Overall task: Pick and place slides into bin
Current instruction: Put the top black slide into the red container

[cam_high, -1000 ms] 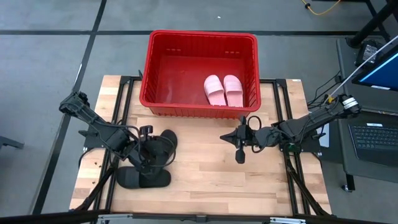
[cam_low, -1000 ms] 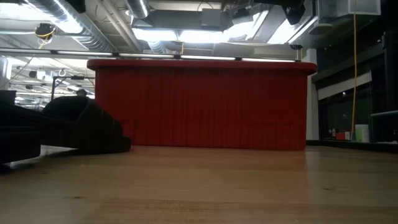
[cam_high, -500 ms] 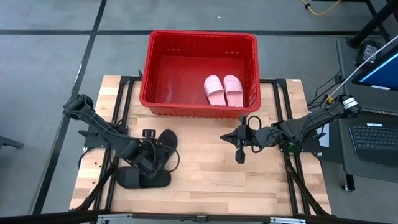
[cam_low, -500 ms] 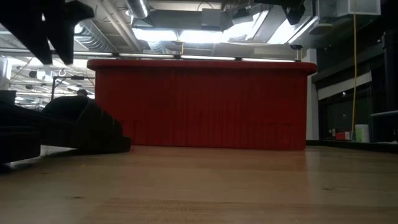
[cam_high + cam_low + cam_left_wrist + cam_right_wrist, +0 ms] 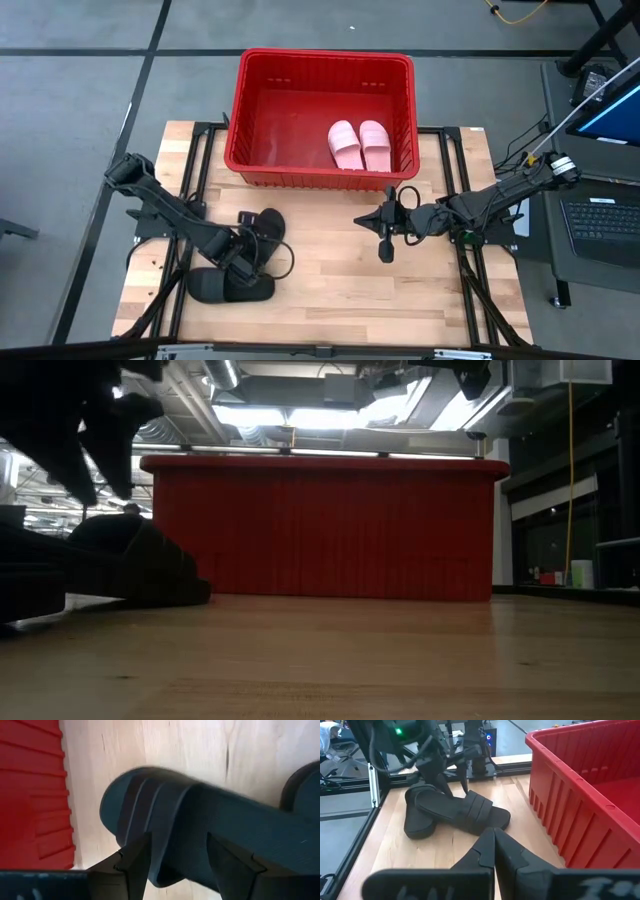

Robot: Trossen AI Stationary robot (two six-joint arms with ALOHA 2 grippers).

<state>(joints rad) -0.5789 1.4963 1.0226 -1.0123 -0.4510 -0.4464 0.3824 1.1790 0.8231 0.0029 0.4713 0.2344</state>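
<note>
Over on the left side of the wooden worktop (image 5: 330,290), the left end effector (image 5: 252,248) is hovering right over the black slides (image 5: 245,262), fingers spread apart with one over the edge of the strap of the nearer slide (image 5: 200,830) and the other over its footbed. Pretty sure it isn't actually squeezing it, but the wrist view is too close up to tell whether the fingers (image 5: 135,862) touch the strap. The two black slides sit overlapping each other, one partly on top of the other (image 5: 452,810), just in front of the bin's left corner.

Middle of the scene: the red bin (image 5: 322,70) stands at the far edge of the worktop, and the pink slides (image 5: 359,144) are already inside it, lying side by side toward its right end. From the low view the bin (image 5: 320,525) is just a big red wall.

On the right, the right end effector (image 5: 386,232) hangs above bare wood near the bin's front right corner, fingers pressed together and holding nothing (image 5: 492,855).
</note>
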